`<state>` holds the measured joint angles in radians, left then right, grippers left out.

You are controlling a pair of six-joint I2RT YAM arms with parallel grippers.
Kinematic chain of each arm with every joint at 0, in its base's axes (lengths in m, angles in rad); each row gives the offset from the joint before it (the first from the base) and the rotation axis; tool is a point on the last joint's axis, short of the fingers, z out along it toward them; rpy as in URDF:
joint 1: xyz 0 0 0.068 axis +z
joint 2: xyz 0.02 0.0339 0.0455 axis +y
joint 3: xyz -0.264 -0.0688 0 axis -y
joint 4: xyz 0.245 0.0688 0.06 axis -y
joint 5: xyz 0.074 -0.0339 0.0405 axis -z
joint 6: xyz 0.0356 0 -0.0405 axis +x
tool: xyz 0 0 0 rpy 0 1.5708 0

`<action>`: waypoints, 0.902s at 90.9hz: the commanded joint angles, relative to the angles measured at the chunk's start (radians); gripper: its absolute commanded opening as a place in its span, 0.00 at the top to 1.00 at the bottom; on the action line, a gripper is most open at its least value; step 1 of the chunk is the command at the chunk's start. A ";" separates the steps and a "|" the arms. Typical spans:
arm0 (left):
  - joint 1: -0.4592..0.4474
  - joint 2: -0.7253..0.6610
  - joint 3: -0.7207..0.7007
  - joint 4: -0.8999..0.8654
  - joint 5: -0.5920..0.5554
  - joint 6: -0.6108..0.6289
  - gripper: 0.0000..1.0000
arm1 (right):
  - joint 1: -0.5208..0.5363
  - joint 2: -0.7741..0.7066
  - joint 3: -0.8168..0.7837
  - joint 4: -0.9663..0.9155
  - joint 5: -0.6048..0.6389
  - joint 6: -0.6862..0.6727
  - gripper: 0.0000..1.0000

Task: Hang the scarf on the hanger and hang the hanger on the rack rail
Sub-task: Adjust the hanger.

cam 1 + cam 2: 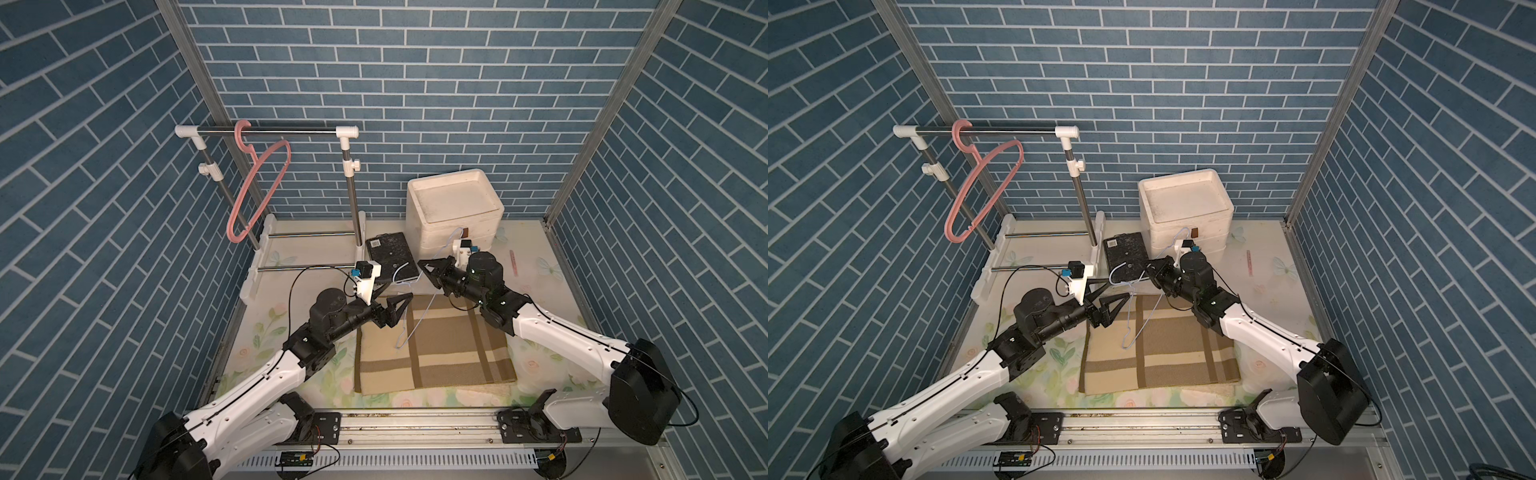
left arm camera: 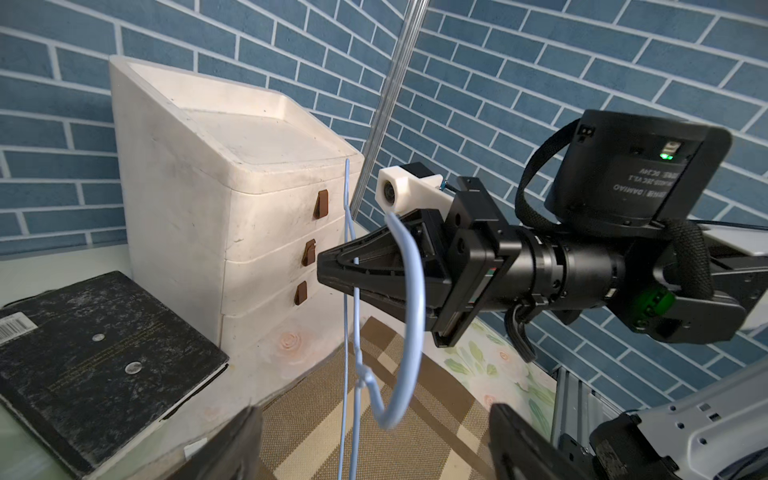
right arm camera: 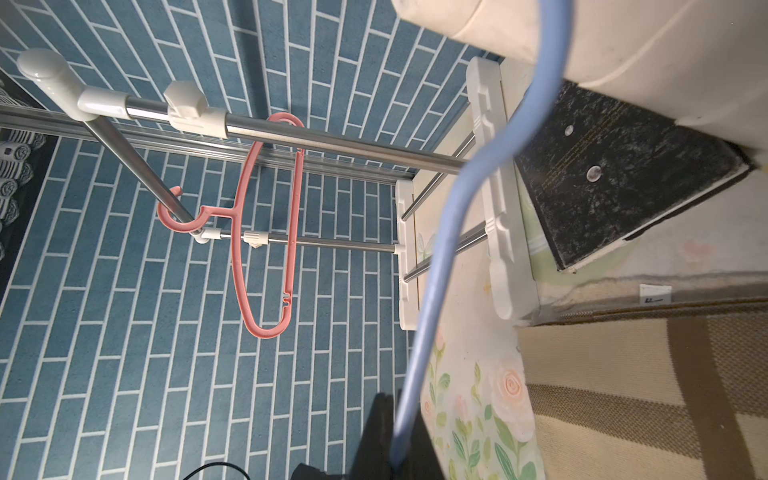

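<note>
The scarf [image 1: 436,349], a folded beige and brown plaid cloth, lies flat on the table between the arms in both top views [image 1: 1163,353]. A light-blue wire hanger [image 2: 415,291] hangs above the scarf's far edge. My right gripper [image 1: 424,266] is shut on its wire [image 3: 440,257]; the left wrist view shows the jaws [image 2: 328,266] pinched on it. My left gripper [image 1: 401,289] stands open just left of the hanger. The hanger's hook and neck sit near its spread fingers [image 2: 511,436] without touching them.
A pink plastic hanger [image 1: 257,187] hangs on the metal clothes rack [image 1: 286,132] at the back left. A white drawer box [image 1: 455,208] stands at the back. A black book [image 1: 390,257] lies in front of it, beside the rack's foot.
</note>
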<state>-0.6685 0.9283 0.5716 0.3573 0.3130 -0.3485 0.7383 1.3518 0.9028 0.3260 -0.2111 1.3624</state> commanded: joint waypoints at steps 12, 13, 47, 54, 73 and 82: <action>0.001 0.043 0.050 -0.028 -0.098 0.037 0.13 | -0.001 0.001 0.001 0.005 -0.023 -0.042 1.00; 0.000 0.044 0.050 -0.027 -0.103 0.038 0.14 | -0.002 0.000 0.002 0.004 -0.023 -0.042 1.00; 0.001 0.176 0.163 -0.021 0.000 0.068 0.52 | -0.002 0.011 -0.004 0.001 -0.040 -0.043 1.00; 0.000 0.205 0.178 -0.036 0.010 0.072 0.62 | -0.002 0.009 -0.005 0.000 -0.041 -0.043 1.00; 0.001 0.220 0.177 -0.046 0.012 0.070 0.65 | -0.004 -0.003 -0.015 0.001 -0.032 -0.045 1.00; 0.001 0.212 0.173 -0.063 -0.001 0.076 0.62 | -0.006 -0.008 -0.018 -0.001 -0.027 -0.043 1.00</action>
<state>-0.6682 1.1500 0.7364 0.3206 0.3149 -0.2871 0.7372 1.3556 0.8989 0.3214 -0.2367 1.3602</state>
